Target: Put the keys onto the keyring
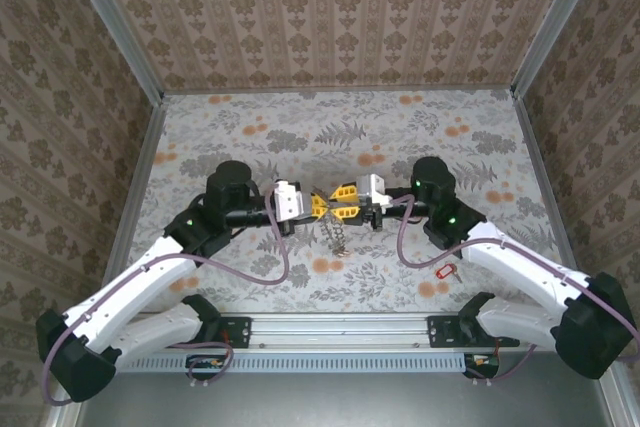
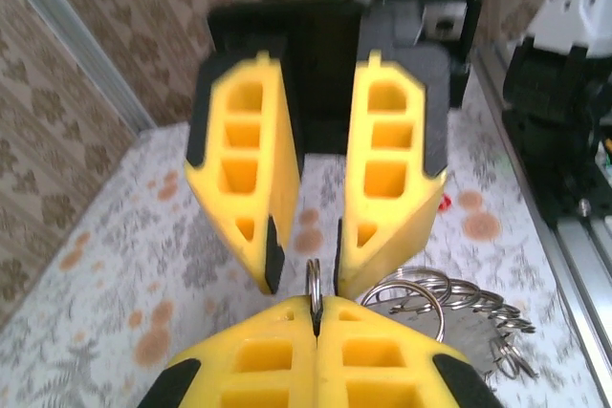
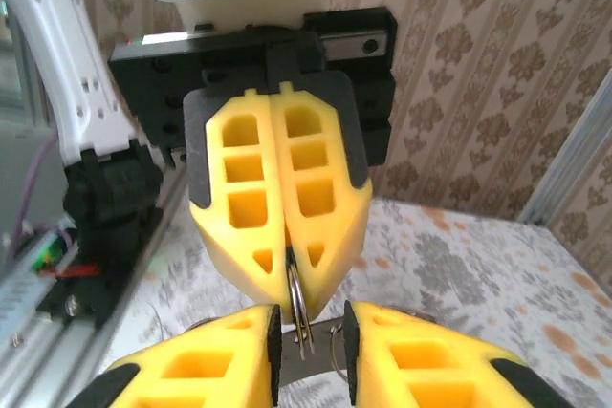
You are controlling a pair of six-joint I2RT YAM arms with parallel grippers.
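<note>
Desk, top view: floral-patterned surface (image 1: 300,137), with patterned walls (image 1: 330,17) on three sides.
Left end effector, top view: at centre frame (image 1: 318,209), pointing toward the right of the picture, yellow fingers clenched together.
Right end effector, top view: just right of centre (image 1: 346,203), meeting the left one tip to tip, its two yellow fingers standing apart.
Keyring, top view: dull grey metal cluster (image 1: 337,234) hanging just below the point where the tips meet. Contact with the desk cannot be told.
Red key, top view: lies flat on the desk at lower right (image 1: 446,271), beside the right arm and well apart from the keyring.
Left end effector, left wrist view: own fingers at the bottom edge (image 2: 316,314), pressed shut on a thin metal loop that rises between the tips.
Keyring, left wrist view: bundle of overlapping steel rings (image 2: 421,298) at lower right, just beside the clenched tips.
Right end effector, left wrist view: fills the upper centre (image 2: 308,272), released, with a clear gap between its fingers and the loop standing below that gap.
Right end effector, right wrist view: own fingers at the bottom edge (image 3: 311,327), parted.
Keyring, right wrist view: thin loop (image 3: 298,308) upright within the gap, close to the finger at lower left.
Left end effector, right wrist view: centre frame (image 3: 290,274), clamped on the top of that loop.
</note>
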